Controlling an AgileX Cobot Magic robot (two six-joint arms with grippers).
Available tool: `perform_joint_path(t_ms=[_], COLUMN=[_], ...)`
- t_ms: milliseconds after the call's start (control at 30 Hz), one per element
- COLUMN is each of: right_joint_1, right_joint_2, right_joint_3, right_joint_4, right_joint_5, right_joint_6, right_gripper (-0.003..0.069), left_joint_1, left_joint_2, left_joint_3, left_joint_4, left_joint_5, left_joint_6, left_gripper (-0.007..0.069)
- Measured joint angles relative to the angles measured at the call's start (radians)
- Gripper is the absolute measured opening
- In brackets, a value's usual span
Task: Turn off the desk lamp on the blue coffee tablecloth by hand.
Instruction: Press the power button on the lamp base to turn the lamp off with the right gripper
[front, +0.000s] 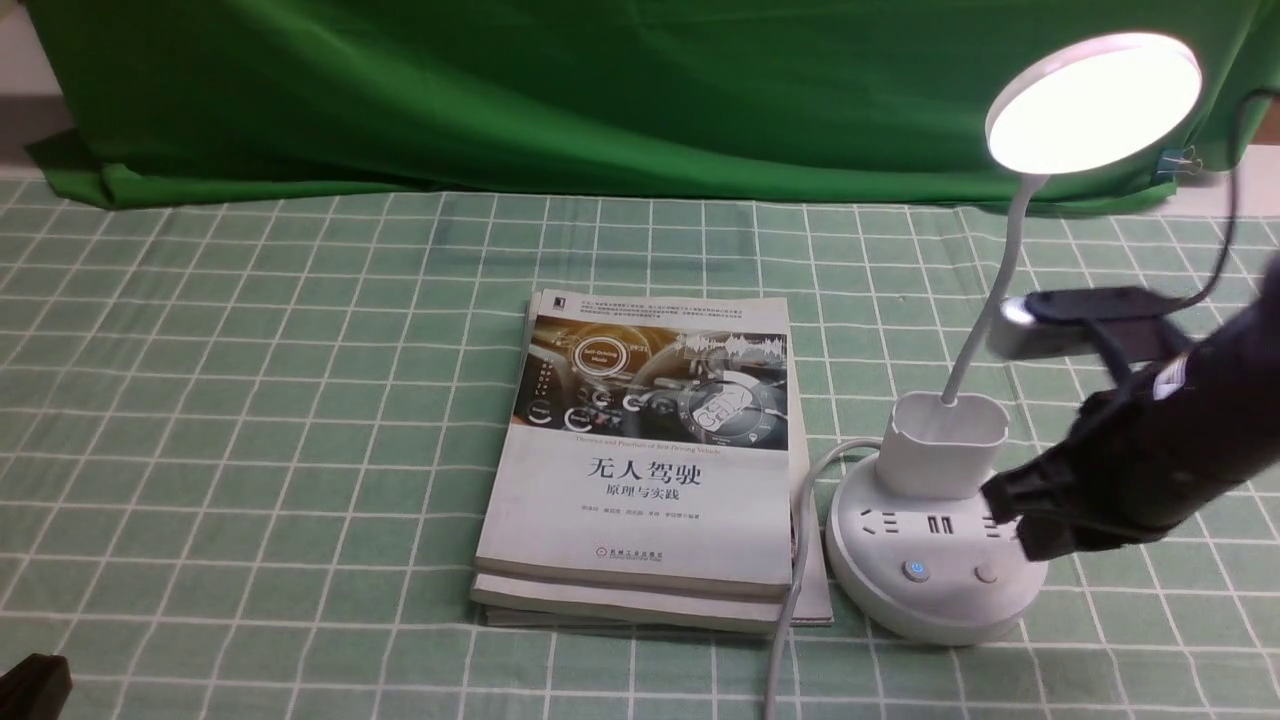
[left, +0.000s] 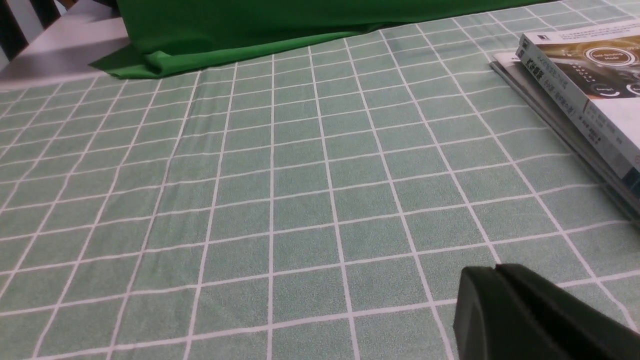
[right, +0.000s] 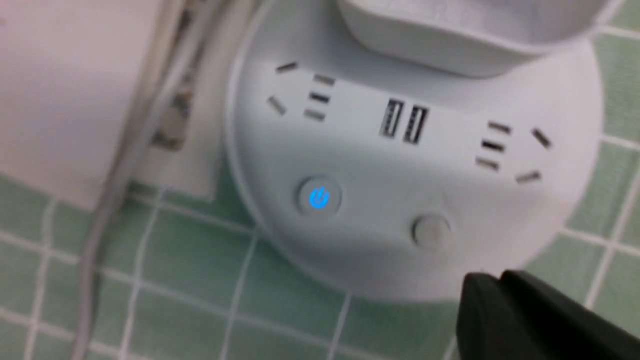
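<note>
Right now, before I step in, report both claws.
Left claw: closed, fingertips together, holding nothing.
Right claw: closed, holding nothing, near the lamp's base.

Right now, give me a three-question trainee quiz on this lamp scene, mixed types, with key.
1. True or false: the head of the desk lamp is lit.
2. Multiple choice: which thing lies directly to the left of the lamp's base?
a) a mug
b) a stack of books
c) a keyboard
3. Fill in: of the two round buttons on the base, the one with the power symbol glows ____.

Key: 1 true; 2 b; 3 blue.
</note>
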Motion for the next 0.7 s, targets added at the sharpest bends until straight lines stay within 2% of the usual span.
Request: perform_joint_path(t_ms=[700], right_joint_1=[0.043], right_joint_2=[0.065], right_joint_3=[-0.006], right_joint_4=[0.022], right_joint_5=[-0.074], right_joint_6=[-0.001], right_gripper=[0.0036], left_joint_1=[0.000], left_joint_2=[0.000], left_joint_3=[0.000], left_joint_4=[0.000], left_joint_5=[0.000], left_joint_6=[0.000], left_gripper=[0.0000])
